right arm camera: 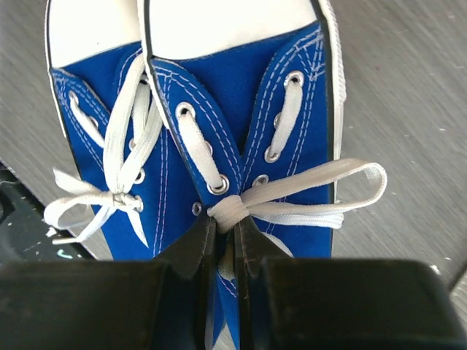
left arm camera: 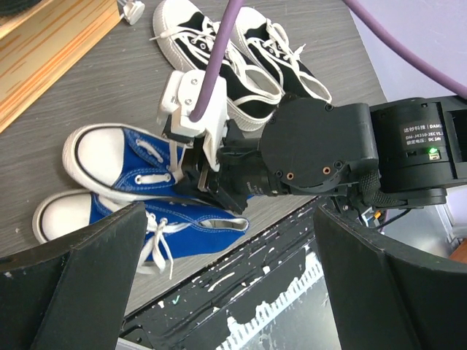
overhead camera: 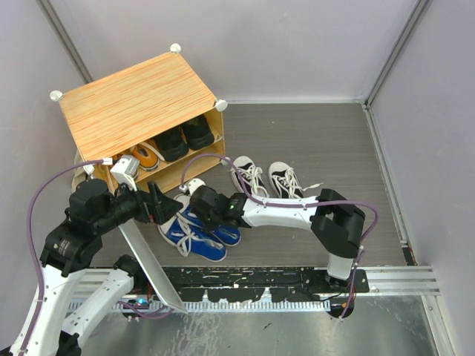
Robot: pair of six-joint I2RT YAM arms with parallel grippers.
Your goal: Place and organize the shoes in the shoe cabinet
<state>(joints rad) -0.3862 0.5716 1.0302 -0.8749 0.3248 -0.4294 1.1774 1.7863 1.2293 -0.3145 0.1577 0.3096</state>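
Right end effector (right arm camera: pixel 226 235) pinches a blue sneaker (right arm camera: pixel 244 95); motor label (left arm camera: pixel 420 132) reads "DAMI".

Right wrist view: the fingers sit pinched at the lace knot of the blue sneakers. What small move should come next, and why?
Probably a short lift straight up, to test the hold. The right gripper is shut on the blue sneakers at the lace knot, both lie flat on the table, and the shoe cabinet stands beyond them; the left gripper hangs open, apart.
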